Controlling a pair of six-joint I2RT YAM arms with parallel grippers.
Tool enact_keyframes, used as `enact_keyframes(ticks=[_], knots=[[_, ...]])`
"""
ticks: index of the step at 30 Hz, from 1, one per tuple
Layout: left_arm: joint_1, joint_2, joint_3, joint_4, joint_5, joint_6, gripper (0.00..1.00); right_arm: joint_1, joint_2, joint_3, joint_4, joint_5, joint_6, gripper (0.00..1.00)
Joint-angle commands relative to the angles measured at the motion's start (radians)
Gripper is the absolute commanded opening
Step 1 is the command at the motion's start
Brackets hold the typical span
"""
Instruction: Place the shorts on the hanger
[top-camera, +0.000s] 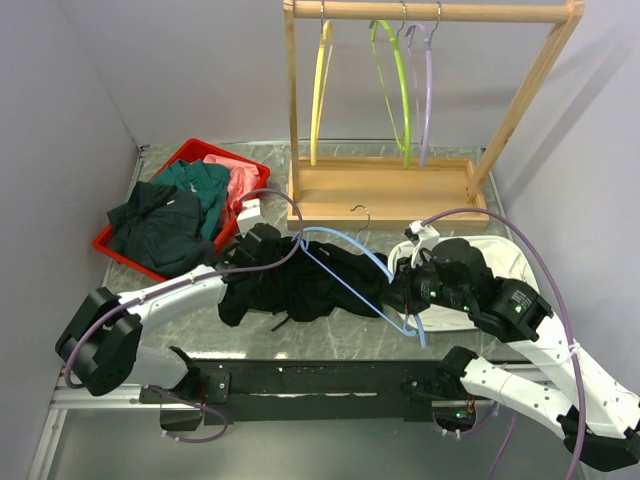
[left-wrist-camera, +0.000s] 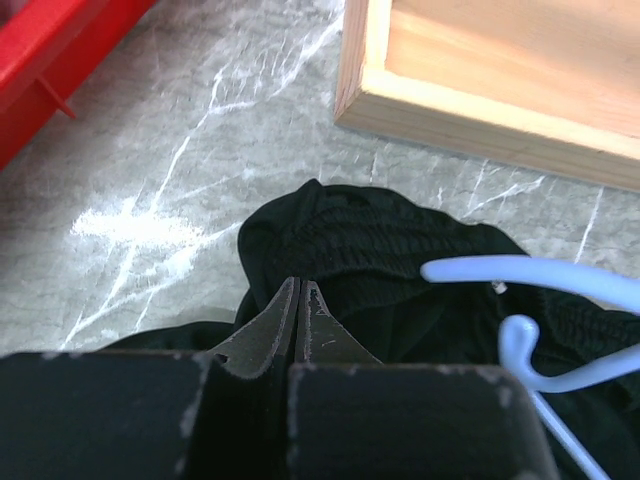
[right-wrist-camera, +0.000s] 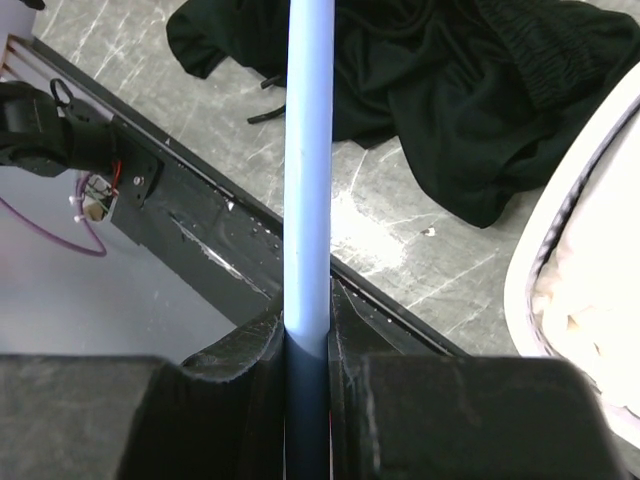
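The black shorts (top-camera: 300, 285) lie crumpled on the table's middle. The light-blue hanger (top-camera: 350, 275) lies slanted across them, its metal hook (top-camera: 360, 215) pointing to the rack. My right gripper (top-camera: 405, 297) is shut on the hanger's lower end; in the right wrist view the blue bar (right-wrist-camera: 307, 150) runs up from between the closed fingers (right-wrist-camera: 306, 320), with the shorts (right-wrist-camera: 440, 90) beyond. My left gripper (top-camera: 262, 245) is at the shorts' upper left edge. In the left wrist view its jaws (left-wrist-camera: 298, 290) are shut with tips against the shorts (left-wrist-camera: 380, 260); no fabric shows between them. The hanger (left-wrist-camera: 520, 275) is to the right.
A red bin (top-camera: 120, 245) at the back left holds dark green clothes (top-camera: 165, 215) and a pink cloth (top-camera: 240, 180). A wooden rack (top-camera: 380, 190) at the back carries yellow (top-camera: 320, 90), green (top-camera: 398, 90) and lilac (top-camera: 428, 90) hangers. A white tray (top-camera: 510, 260) lies under my right arm.
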Motion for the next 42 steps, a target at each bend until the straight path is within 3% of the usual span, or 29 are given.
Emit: enact_keyframes(ticks=[1,16,31,38,42], knots=[[0.0,-0.045,0.006,0.034,-0.022,0.043,0.01,0.007,-0.01,0.025,0.064,-0.037,-0.015,0.0],[0.001,-0.073,0.003,0.065,0.002,0.066,0.01,0.009,0.011,-0.001,0.096,-0.046,-0.017,0.0],[-0.003,-0.235,-0.127,0.19,0.097,0.184,0.01,0.009,0.051,0.019,0.119,0.118,-0.078,0.0],[-0.005,-0.295,-0.131,0.183,0.082,0.188,0.01,0.024,0.036,0.0,0.079,0.008,-0.123,0.0],[-0.005,-0.308,-0.12,0.184,0.093,0.172,0.01,0.093,0.022,-0.032,0.075,-0.028,-0.112,0.0]])
